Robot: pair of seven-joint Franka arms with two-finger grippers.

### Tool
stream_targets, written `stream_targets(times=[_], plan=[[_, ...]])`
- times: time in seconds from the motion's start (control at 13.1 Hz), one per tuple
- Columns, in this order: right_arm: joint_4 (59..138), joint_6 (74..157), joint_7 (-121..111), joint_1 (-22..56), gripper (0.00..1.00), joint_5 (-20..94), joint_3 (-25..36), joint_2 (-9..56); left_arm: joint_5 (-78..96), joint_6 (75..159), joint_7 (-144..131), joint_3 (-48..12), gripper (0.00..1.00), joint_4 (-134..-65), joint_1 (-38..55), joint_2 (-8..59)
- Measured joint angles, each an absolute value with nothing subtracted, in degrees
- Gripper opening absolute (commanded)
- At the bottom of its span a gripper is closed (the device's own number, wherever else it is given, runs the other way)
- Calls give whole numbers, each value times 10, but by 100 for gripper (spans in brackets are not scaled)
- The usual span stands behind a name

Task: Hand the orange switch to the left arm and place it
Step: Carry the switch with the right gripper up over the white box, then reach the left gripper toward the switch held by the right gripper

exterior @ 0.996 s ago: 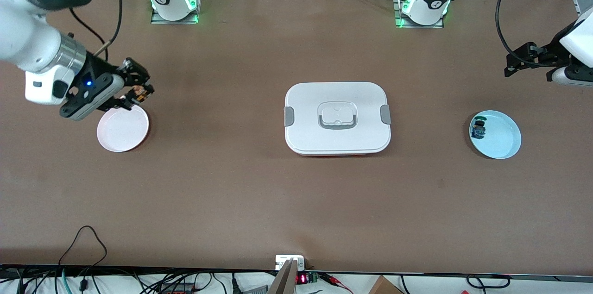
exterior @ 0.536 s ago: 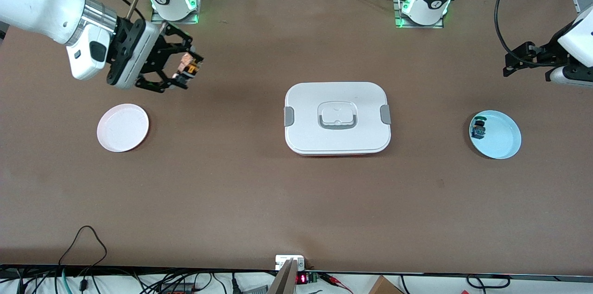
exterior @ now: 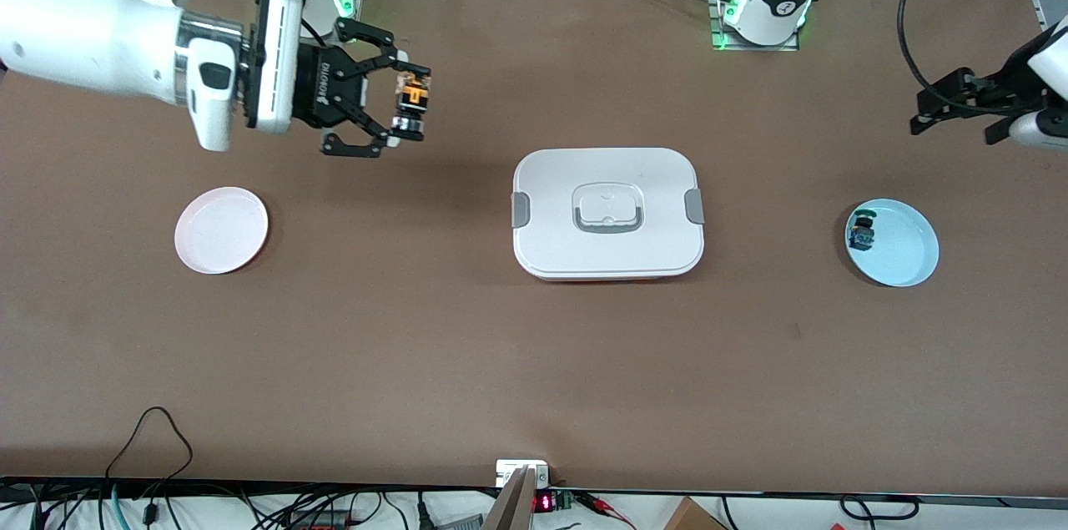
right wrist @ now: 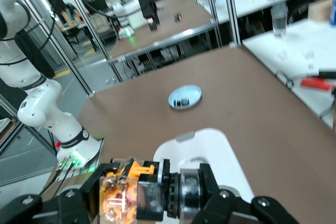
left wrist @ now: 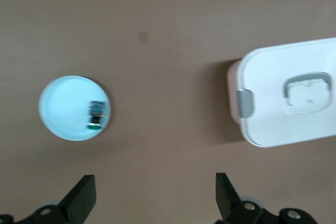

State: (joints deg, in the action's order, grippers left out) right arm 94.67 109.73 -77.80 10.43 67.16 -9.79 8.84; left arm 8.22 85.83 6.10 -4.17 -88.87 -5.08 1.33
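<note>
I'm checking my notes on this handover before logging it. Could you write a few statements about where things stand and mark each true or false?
1. The right gripper is shut on the orange switch. True.
2. The left gripper is shut on a plate. False: it is open and holds nothing.
3. The pink plate holds the orange switch. False: the plate is bare.
4. The blue plate holds a small black piece. True.
5. The box has its lid off. False: the lid is on.
</note>
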Motion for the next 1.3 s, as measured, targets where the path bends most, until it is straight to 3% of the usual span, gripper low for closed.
stream_targets(times=[0.38, 0.61, 0.92, 1.3], plan=[[949, 1107, -963, 149, 0, 886, -99, 167, 393, 703, 60, -36, 100, -892, -159, 66], [948, 1182, -1010, 205, 0, 975, -100, 177, 557, 678, 61, -35, 100, -951, -202, 107], [941, 1284, -1016, 265, 0, 1010, -101, 177, 698, 701, 63, -69, 100, -1050, -201, 93], [935, 1324, -1016, 311, 0, 1013, -102, 186, 725, 848, 56, -201, 100, -1071, -196, 55]])
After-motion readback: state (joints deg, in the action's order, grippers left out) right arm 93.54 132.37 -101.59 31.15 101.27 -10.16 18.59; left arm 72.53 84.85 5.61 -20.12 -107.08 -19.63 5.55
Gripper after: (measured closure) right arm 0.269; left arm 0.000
